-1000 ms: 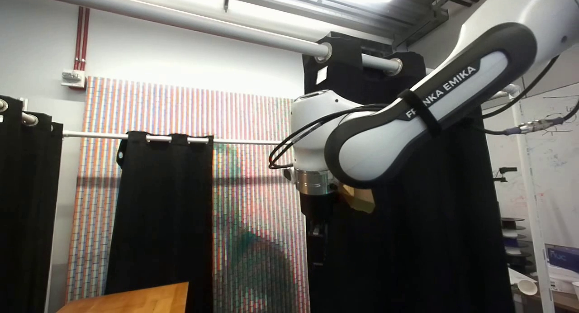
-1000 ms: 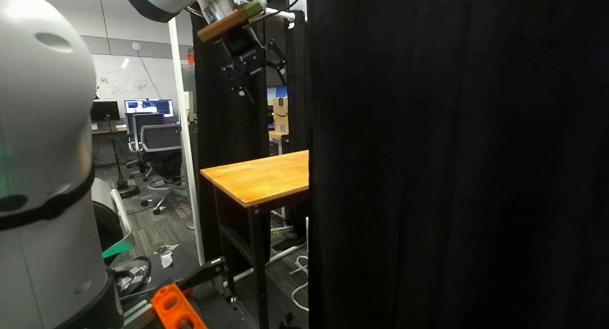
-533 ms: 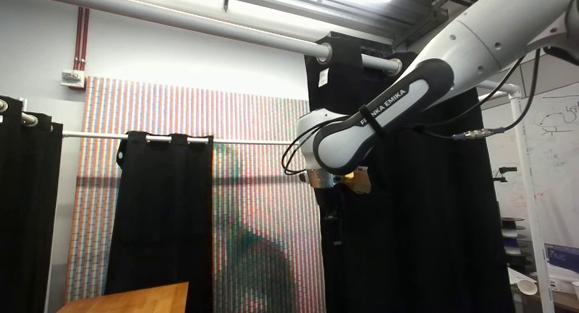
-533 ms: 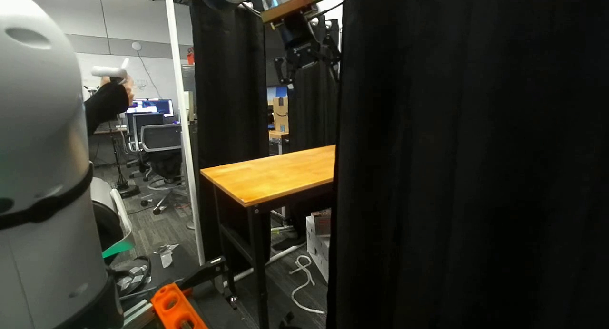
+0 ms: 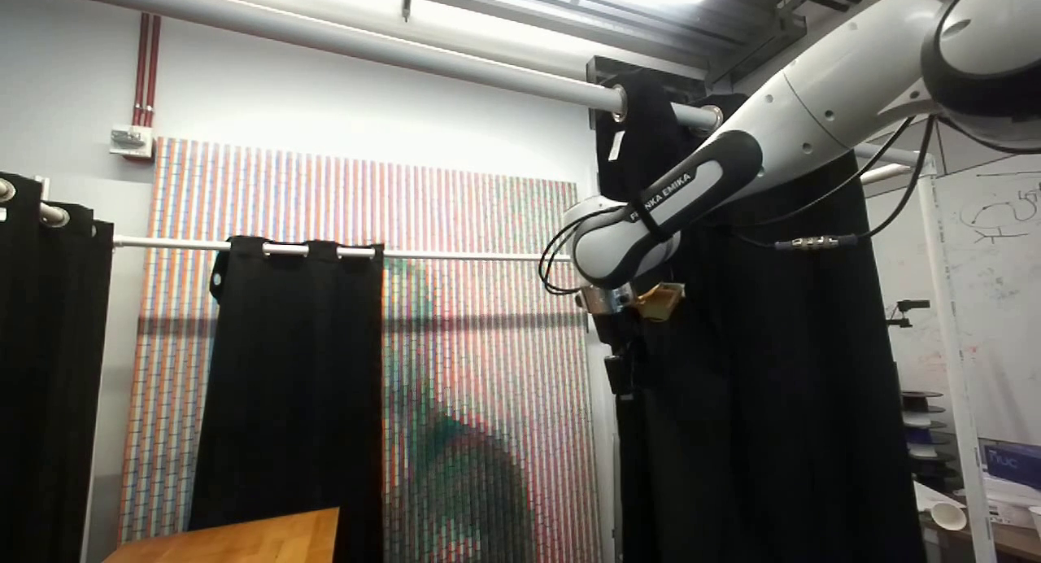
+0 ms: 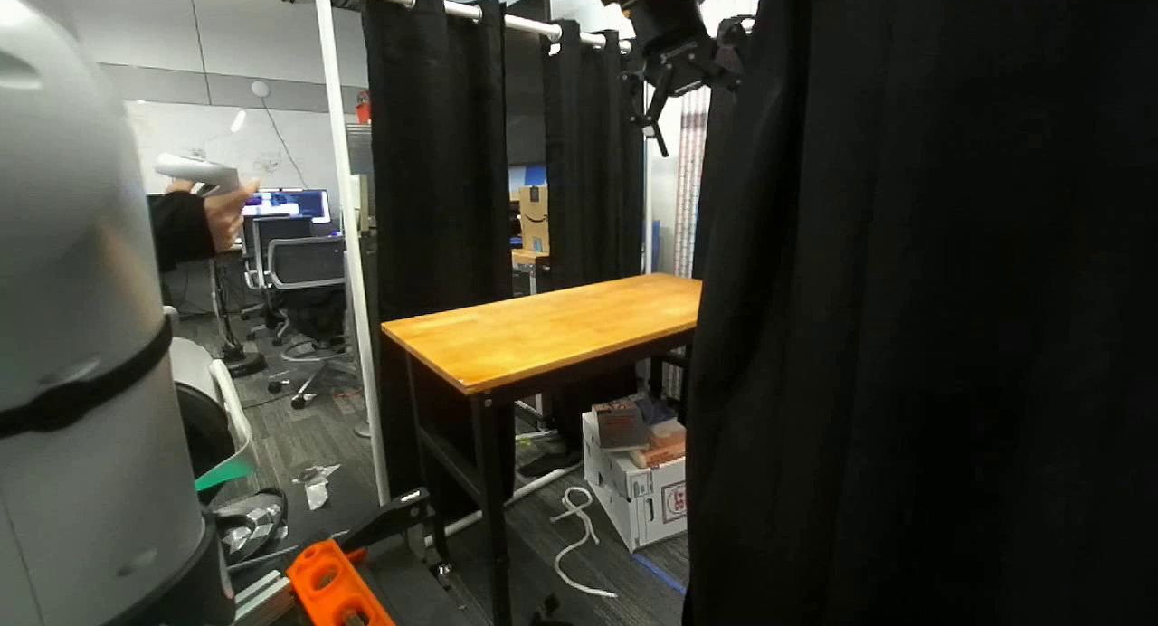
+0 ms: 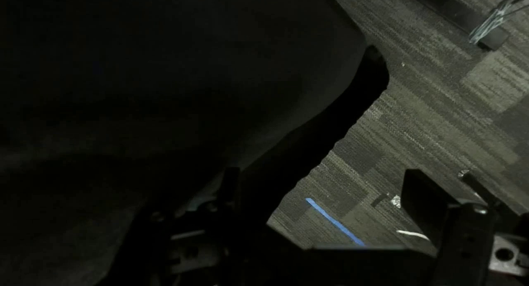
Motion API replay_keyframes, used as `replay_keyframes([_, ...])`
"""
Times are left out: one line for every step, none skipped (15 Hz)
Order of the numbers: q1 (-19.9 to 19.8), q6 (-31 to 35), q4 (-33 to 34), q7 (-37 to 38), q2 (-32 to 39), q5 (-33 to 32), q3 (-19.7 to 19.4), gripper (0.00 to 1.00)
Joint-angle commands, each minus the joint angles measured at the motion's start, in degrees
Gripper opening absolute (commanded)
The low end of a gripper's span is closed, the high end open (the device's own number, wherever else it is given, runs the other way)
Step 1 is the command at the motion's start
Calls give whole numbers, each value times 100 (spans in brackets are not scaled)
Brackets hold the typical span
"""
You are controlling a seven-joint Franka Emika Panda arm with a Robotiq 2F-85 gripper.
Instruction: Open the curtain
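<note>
The black curtain (image 5: 756,400) hangs from a white rod (image 5: 366,50) by metal rings and is bunched on the right in both exterior views (image 6: 905,336). My gripper (image 6: 697,110) is open at the curtain's free edge, high above the table. In the wrist view the gripper (image 7: 322,178) has its jaws wide apart, with carpet showing between them. The left finger lies against the curtain (image 7: 186,71), whose folded edge runs beside it. The right finger (image 7: 425,203) is clear of the cloth. In an exterior view the far finger is partly hidden by the curtain.
A wooden table (image 6: 543,332) stands beyond the curtain, with a white box of books (image 6: 638,490) and a white rope (image 6: 579,545) on the floor. Other black curtains (image 6: 439,156) hang behind. A person's hand (image 6: 226,214) holds a controller. An orange part (image 6: 335,585) sits near the base.
My open gripper and the curtain's free edge have moved right in both exterior views. The ring slid along the rod, and more of the table, box and striped wall panel shows.
</note>
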Motion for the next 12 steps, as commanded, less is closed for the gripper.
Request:
replay_keyframes([-269, -160, 272, 180, -87, 460, -381, 100])
replay_keyframes([-352, -155, 278, 242, -126, 566, -484, 100])
replay_keyframes([-452, -111, 221, 262, -193, 693, -610, 100])
replay_keyframes([-555, -110, 185, 309, -250, 789, -732, 100])
replay_keyframes([-660, -108, 147, 327, -296, 908, -862, 100])
replay_keyframes([-752, -78, 109, 409, -334, 1003, -970, 100])
replay_keyframes([-840, -56, 63, 475, -373, 1099, -1071, 100])
replay_keyframes([-927, -56, 16, 532, -415, 1217, -1176, 100])
replay_keyframes([-1011, -26, -33, 632, -433, 1308, -1268, 100])
replay_keyframes([-1090, -22, -96, 741, -444, 1403, -1351, 100])
replay_keyframes([-1161, 21, -172, 865, -450, 1499, -1424, 100])
replay_keyframes([-1232, 53, -270, 957, -440, 1618, -1505, 100])
